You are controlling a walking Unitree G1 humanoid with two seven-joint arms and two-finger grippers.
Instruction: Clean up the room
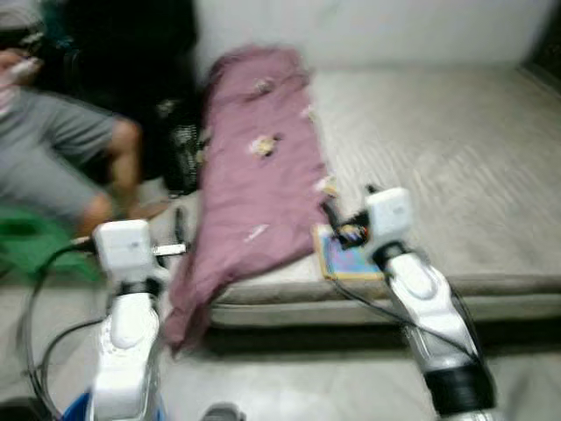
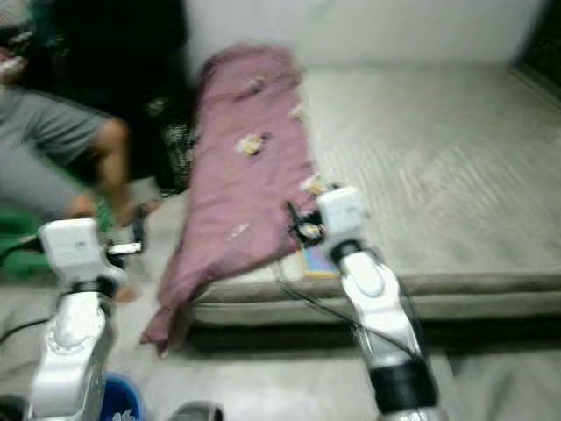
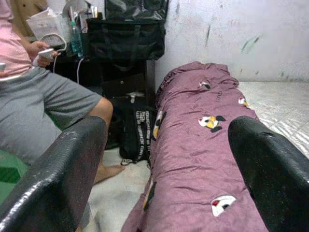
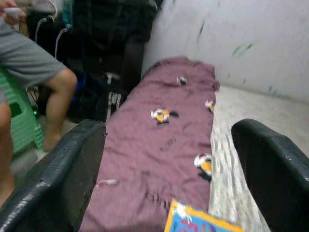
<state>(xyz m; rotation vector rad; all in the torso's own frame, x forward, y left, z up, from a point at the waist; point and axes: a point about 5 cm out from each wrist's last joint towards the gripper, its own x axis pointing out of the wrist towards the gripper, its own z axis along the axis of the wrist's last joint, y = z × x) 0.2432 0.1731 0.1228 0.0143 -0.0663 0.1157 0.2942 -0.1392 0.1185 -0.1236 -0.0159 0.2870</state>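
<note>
A purple blanket [image 1: 259,175] with small cartoon prints lies along the left side of a grey mattress [image 1: 438,149], and its end hangs over the front edge. A colourful book [image 4: 203,222] rests on the mattress at the blanket's near right corner. My right gripper [image 4: 169,128] is open just above the book, pointing along the blanket. My left gripper [image 3: 166,128] is open too. It is held off the mattress's left front corner and faces along the blanket's top towards the wall. Neither holds anything.
A person [image 1: 53,149] in grey shorts sits at the left on a green stool [image 1: 31,241], with bare feet on the floor by the mattress. Black bags [image 3: 130,38] stand against the wall beside the mattress head. A blue object [image 2: 123,399] is on the floor by my left arm.
</note>
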